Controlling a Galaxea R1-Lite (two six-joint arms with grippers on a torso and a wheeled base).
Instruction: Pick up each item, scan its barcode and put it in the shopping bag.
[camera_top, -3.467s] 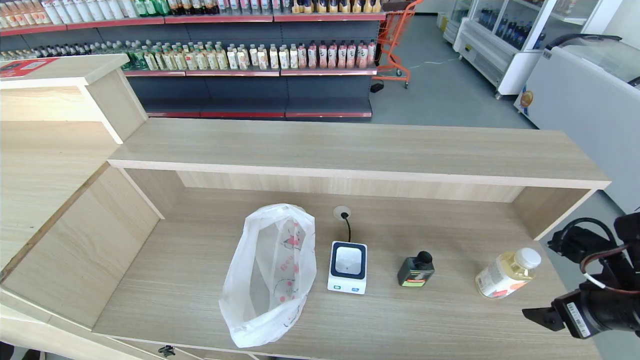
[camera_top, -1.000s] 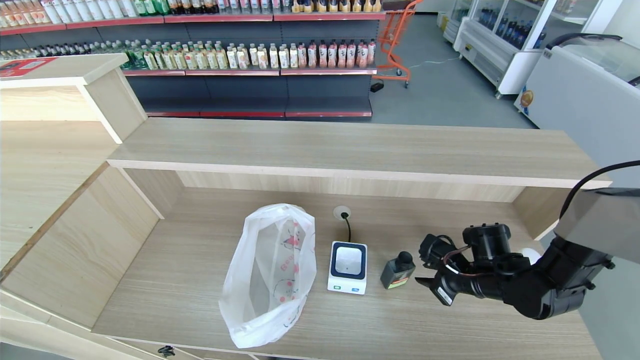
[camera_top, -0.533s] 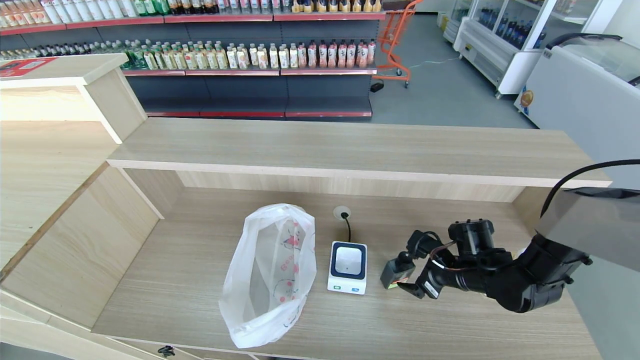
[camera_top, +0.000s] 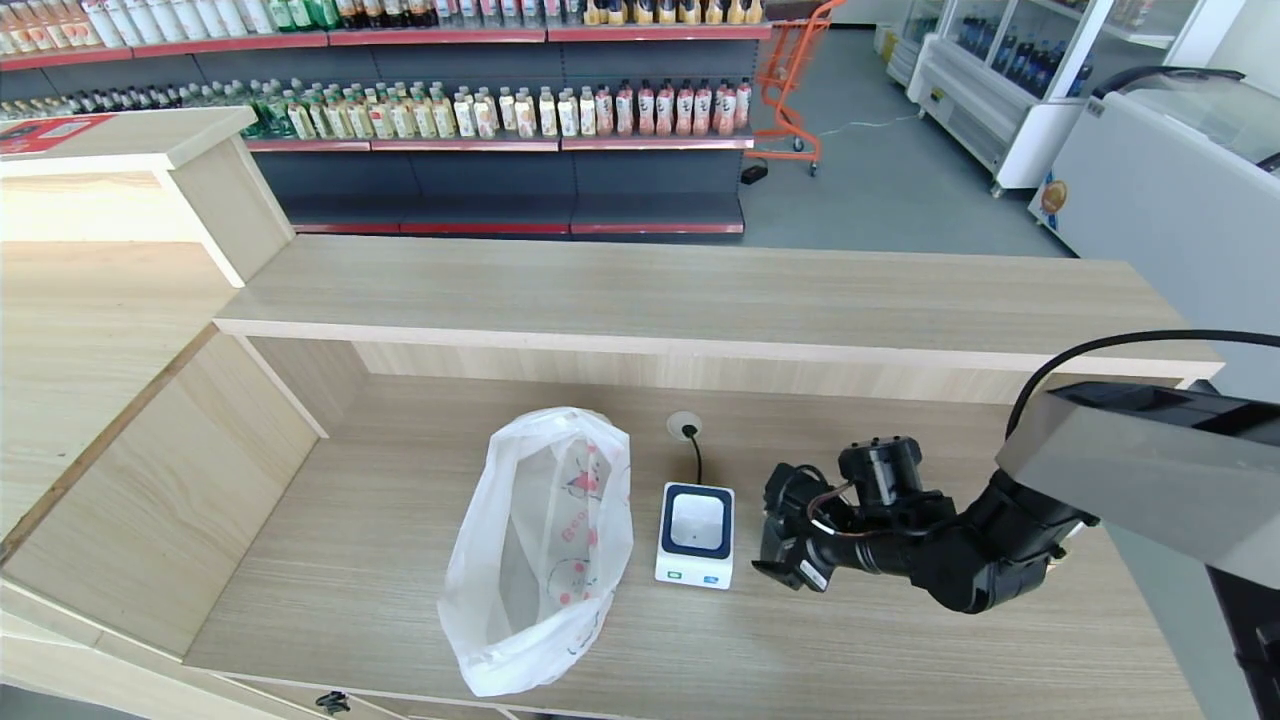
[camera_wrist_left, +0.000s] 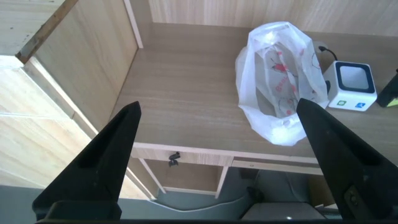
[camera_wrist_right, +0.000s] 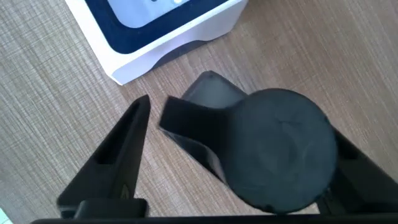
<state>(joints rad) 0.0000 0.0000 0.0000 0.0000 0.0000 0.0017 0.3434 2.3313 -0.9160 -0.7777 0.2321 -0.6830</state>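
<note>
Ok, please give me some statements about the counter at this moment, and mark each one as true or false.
1. The bag lies on the counter, to the robot's left of the scanner. True.
2. The dark bottle is inside the bag. False: it is beside the scanner, between the jaws of the open right gripper.
3. The left gripper holds the bag. False: it is open and holds nothing.
4. A cable runs from the scanner to a hole in the counter. True.
</note>
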